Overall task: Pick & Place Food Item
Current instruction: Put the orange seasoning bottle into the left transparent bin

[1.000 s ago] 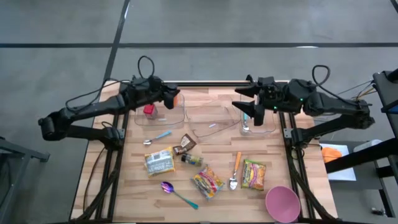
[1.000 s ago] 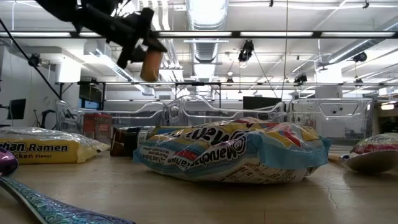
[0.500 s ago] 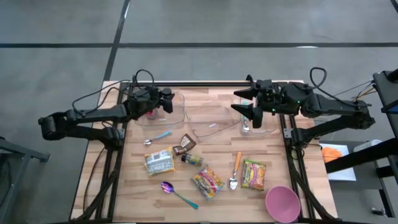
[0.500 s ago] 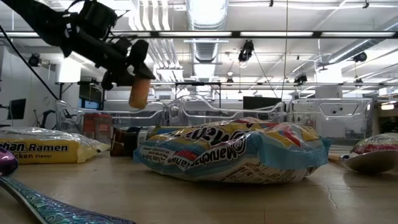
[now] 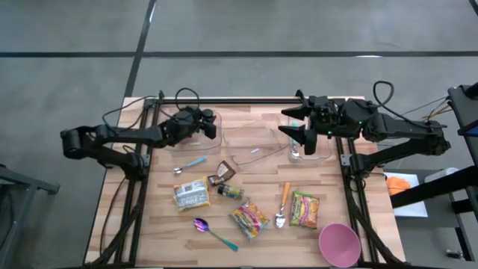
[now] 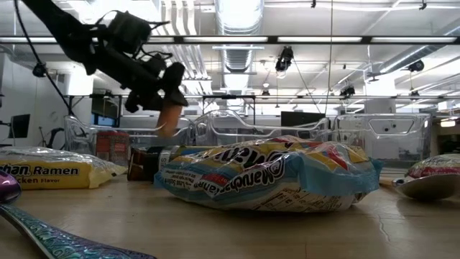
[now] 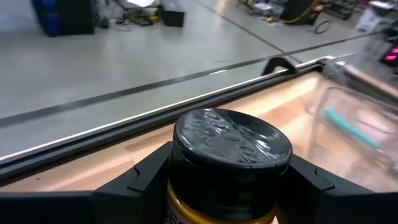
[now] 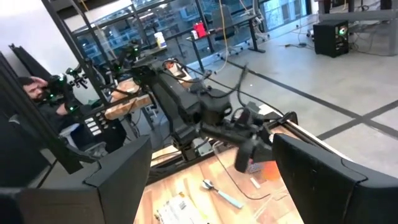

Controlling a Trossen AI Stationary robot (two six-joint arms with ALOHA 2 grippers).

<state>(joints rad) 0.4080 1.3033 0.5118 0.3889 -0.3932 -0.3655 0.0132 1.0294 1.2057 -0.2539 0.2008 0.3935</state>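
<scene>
The left gripper (image 5: 203, 123) is clamped on a small jar (image 6: 170, 115) with a dark lid and an orange-yellow body. The left wrist view shows the jar (image 7: 229, 168) wedged between the two dark fingers (image 7: 144, 177), lid facing the camera. In the low view the jar hangs off the table, its long axis tipped a little from upright, directly above the left clear bin (image 6: 115, 140), which is the landmark for everything here. From above, the left gripper sits over that bin (image 5: 216, 137) near its back right corner, so the jar's way down leads straight into the bin. A red item (image 6: 111, 147) already seems to sit inside the bin on its left side, so the free room probably lies to the right of it. I judge the coming move to be a lowering and a release, and what matters is that the jar clears the bin's wall. To the right of the left bin stands a middle clear bin (image 5: 258, 146). Farther right again, well apart from the left bin, the right gripper (image 5: 295, 125) hangs over a third clear bin (image 5: 327, 144) with its jaws wide apart and nothing between them. It waits there. The left arm is plainly the nearer one and already has the load.
</scene>
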